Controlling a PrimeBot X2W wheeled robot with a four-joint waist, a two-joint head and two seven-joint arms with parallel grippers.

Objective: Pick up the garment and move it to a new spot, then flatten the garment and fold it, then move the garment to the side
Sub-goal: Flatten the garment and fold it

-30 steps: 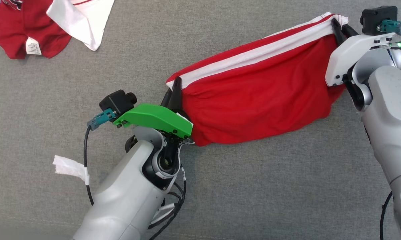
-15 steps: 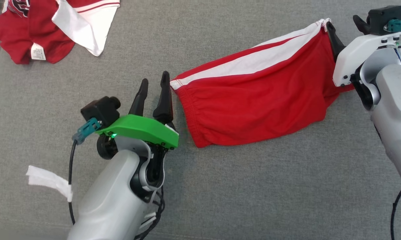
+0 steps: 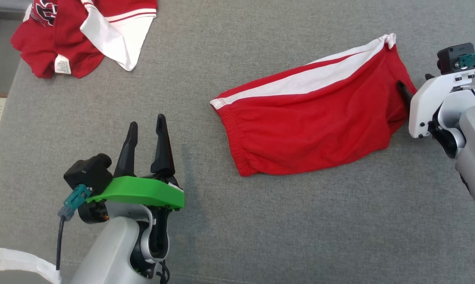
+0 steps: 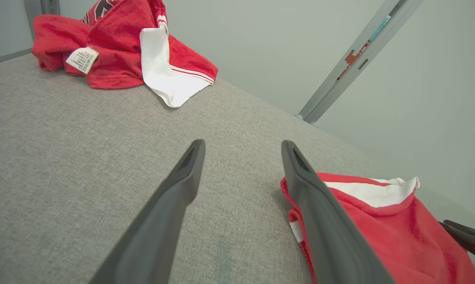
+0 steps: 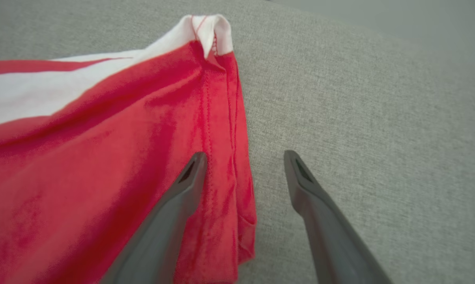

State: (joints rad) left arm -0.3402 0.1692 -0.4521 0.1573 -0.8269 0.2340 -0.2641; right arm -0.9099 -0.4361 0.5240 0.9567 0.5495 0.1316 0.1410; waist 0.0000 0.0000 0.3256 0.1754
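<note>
Left fingers point(image 3: 162, 138) withdrawn clear of garment point(image 3: 308, 126), right fingers point(image 5: 182, 197) at its hem edge, both parted, empty.

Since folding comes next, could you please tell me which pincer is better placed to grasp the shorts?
Right, probably: the open right pincer straddles the hem of the shorts; the left pincer sits apart from them.

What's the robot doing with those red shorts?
The red shorts lie spread out on the grey surface. Both grippers are open and hold nothing: the left gripper is apart from the waistband end, and the right gripper is at the other end. Another red-and-white garment is heaped in the far corner.
</note>
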